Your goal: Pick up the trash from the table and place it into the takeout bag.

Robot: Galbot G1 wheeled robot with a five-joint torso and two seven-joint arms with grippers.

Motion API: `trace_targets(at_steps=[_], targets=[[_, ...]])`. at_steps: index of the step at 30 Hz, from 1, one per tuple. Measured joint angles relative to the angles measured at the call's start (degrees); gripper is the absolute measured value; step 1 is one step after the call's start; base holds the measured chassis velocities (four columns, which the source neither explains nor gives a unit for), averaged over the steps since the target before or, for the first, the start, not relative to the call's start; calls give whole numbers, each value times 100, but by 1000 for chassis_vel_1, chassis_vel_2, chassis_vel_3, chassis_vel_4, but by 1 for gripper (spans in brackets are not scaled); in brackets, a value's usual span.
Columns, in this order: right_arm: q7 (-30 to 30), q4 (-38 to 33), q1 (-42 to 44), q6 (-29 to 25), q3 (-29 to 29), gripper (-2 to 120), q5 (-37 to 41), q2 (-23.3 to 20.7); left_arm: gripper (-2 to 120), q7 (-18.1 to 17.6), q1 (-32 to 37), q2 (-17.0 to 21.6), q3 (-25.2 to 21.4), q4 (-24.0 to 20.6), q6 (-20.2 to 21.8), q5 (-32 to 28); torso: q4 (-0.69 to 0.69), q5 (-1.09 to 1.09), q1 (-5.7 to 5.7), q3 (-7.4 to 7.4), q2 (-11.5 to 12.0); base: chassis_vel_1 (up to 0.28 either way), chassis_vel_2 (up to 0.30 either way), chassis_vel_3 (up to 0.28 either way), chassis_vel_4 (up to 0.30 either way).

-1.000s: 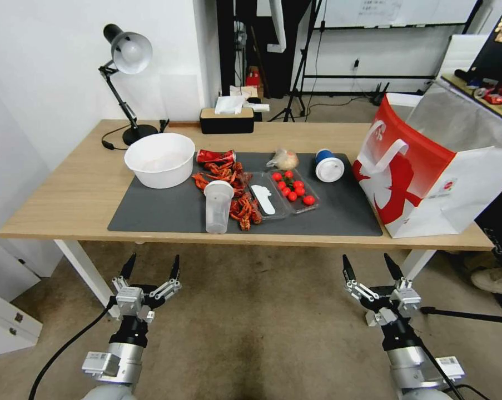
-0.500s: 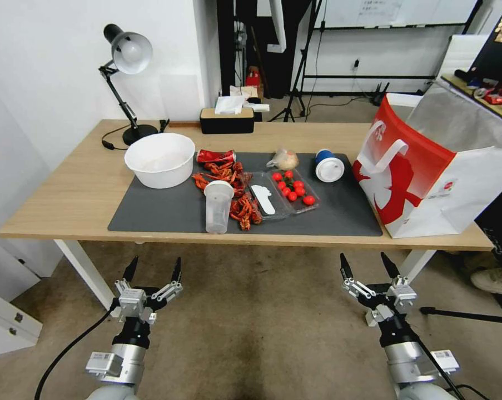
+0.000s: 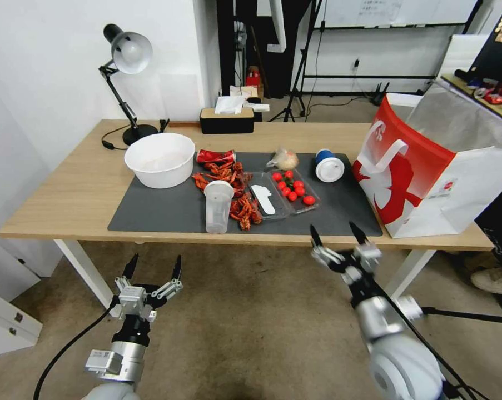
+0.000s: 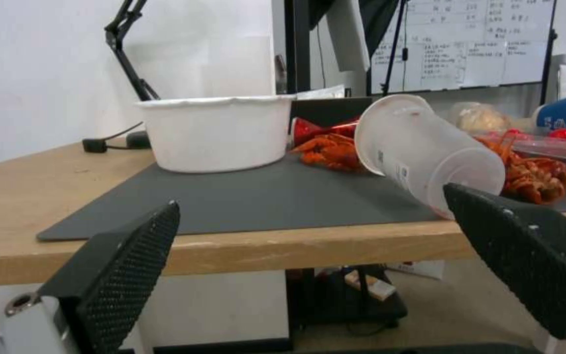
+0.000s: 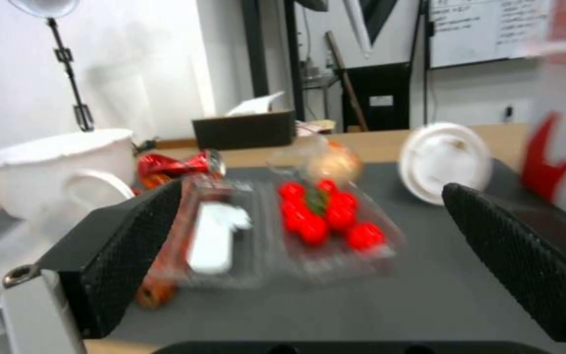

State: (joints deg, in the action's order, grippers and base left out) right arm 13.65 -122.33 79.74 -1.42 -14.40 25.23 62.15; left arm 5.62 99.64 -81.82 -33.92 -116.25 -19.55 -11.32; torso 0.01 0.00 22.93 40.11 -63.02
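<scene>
Across the light-wood table [image 3: 67, 194], my right gripper [image 3: 338, 235] hangs spread wide at the front edge, my left gripper [image 3: 153, 265] likewise released below. I judge the clear plastic cup [image 3: 218, 205] light, thin and crushable, so I'd pinch it gently mid-wall.

A plain white wall [image 3: 50, 83] closes off the left side of the room, and a black desk lamp [image 3: 125, 55] with a silvery shade leans out from it beside a black tissue box [image 3: 227, 119]. The floor [image 3: 251, 322] is worn brown concrete, stained darker in spots. At the back, a whiteboard [image 3: 395, 12] hangs on a white wall, with a black tripod stand [image 3: 301, 72] and trailing cables below.
</scene>
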Motion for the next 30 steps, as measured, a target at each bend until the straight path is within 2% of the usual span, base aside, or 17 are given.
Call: trace_targets(at_steps=[7,14,17,19,20,22,27,30], targets=[[500,259,-1202,786,525,100,548,-161,100,-21,-3,-15,-6,-63,105,26,-1,0,0,0,1,0,0,0,0],[985,510,-2059,1272,851,100,1055,-184,100,-25,-15,-26,5,-63,142,30,2,1,1,0,0,0,0,0,0],[1204,627,-2371,1464,1007,100,1329,-166,100,-27,-19,-31,7,-55,154,30,-2,-2,0,0,0,0,0,0,0],[1592,866,-2845,1783,1252,100,1655,-126,100,-28,-32,-28,7,-36,177,31,0,0,0,0,1,0,0,0,0],[1592,866,-2845,1783,1252,100,1655,-126,100,-28,-32,-28,7,-36,177,31,0,0,0,0,1,0,0,0,0],[2125,1192,-3435,2149,1545,100,2013,-62,100,-33,-69,-3,-4,-18,229,23,-1,-1,0,0,0,0,0,0,0],[2650,1467,-3978,2425,1806,100,2283,13,100,-38,-104,18,-21,17,258,5,-1,-1,0,0,0,0,0,0,0],[3277,1717,-4466,2693,1982,100,2682,140,100,-40,-119,21,-24,43,265,-3,-1,0,0,0,0,0,0,0,0]])
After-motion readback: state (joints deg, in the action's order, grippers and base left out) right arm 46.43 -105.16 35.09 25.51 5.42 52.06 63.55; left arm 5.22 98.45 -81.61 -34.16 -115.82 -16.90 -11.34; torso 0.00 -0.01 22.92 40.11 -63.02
